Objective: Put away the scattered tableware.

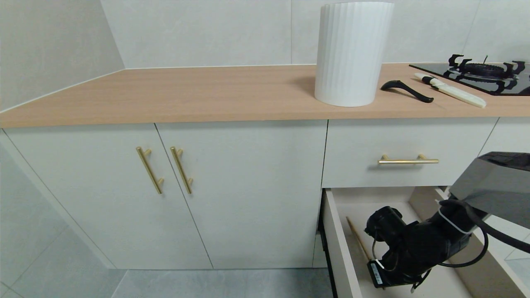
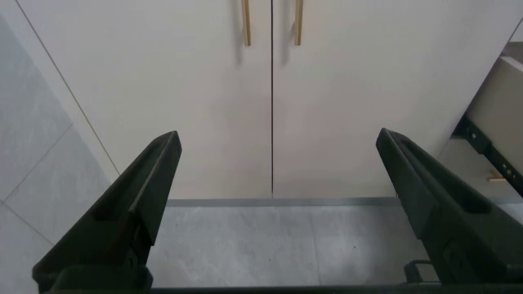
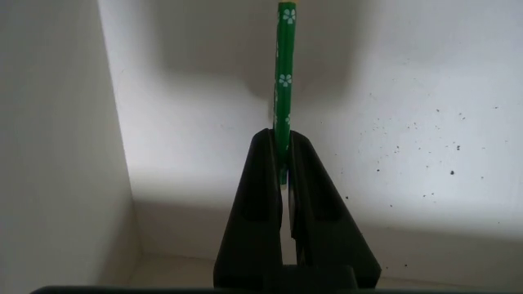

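Note:
My right gripper [image 3: 283,143] is down inside the open lower drawer [image 1: 331,231], shut on a thin green stick with white flowers [image 3: 283,73] that points away over the pale drawer floor. In the head view my right arm [image 1: 418,244] reaches into that drawer, and a thin tan stick [image 1: 357,240] shows by its left wall. On the counter lie a black curved utensil [image 1: 405,90] and a white knife with a black band [image 1: 451,90]. My left gripper [image 2: 278,143] hangs open and empty in front of the cabinet doors, low over the floor.
A tall white ribbed cylinder [image 1: 351,54] stands on the wooden counter [image 1: 207,93], left of the utensils. A black gas hob [image 1: 484,72] sits at the far right. The upper drawer [image 1: 408,151] is closed. Two cabinet doors with gold handles [image 1: 163,169] are to the left.

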You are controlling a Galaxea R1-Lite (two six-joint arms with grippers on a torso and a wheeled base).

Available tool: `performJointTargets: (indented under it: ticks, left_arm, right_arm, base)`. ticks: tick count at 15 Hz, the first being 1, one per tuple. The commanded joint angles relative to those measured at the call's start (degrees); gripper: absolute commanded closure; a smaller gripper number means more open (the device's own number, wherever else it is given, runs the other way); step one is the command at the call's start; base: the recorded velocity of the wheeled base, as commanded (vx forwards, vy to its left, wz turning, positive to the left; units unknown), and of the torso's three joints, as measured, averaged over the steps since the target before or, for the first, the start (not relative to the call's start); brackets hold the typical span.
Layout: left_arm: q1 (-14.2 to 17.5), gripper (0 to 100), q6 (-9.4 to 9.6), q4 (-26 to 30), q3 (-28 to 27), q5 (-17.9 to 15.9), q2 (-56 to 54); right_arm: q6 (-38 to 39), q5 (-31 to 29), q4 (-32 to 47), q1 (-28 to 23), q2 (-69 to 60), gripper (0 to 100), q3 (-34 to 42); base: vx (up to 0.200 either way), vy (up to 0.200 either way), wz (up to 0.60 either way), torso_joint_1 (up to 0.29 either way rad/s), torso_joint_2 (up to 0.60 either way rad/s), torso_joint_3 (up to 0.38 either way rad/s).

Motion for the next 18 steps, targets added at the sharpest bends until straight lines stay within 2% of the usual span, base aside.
performJointTargets:
  ticks: [1,8,9,16,18]
  left_arm:
    - [0.0,0,0.0,0.0,0.0,0.0,0.1]
    - [0.0,0,0.0,0.0,0.0,0.0,0.1]
    - [0.0,0,0.0,0.0,0.0,0.0,0.1]
    - [0.0,0,0.0,0.0,0.0,0.0,0.1]
    - [0.0,0,0.0,0.0,0.0,0.0,0.1]
  right_arm:
    - [0.0,0.0,-0.1,0.0,0.1,100,0.0]
    - [0.3,-0.5,-1.2,0.0,0.2,100,0.1]
    - [0.3,-0.6,-1.2,0.0,0.2,0,0.1]
    - [0.3,-1.3,-1.2,0.0,-0.6,0,0.2]
    - [0.3,-3.1,-1.2,0.0,-2.9,0,0.9]
  base:
    - [0.0,0.0,0.0,0.0,0.0,0.0]
    - [0.0,0.0,0.0,0.0,0.0,0.0]
    - [0.0,0.0,0.0,0.0,0.0,0.0]
    - [0.0,0.0,0.0,0.0,0.0,0.0]
    - [0.0,0.0,0.0,0.0,0.0,0.0]
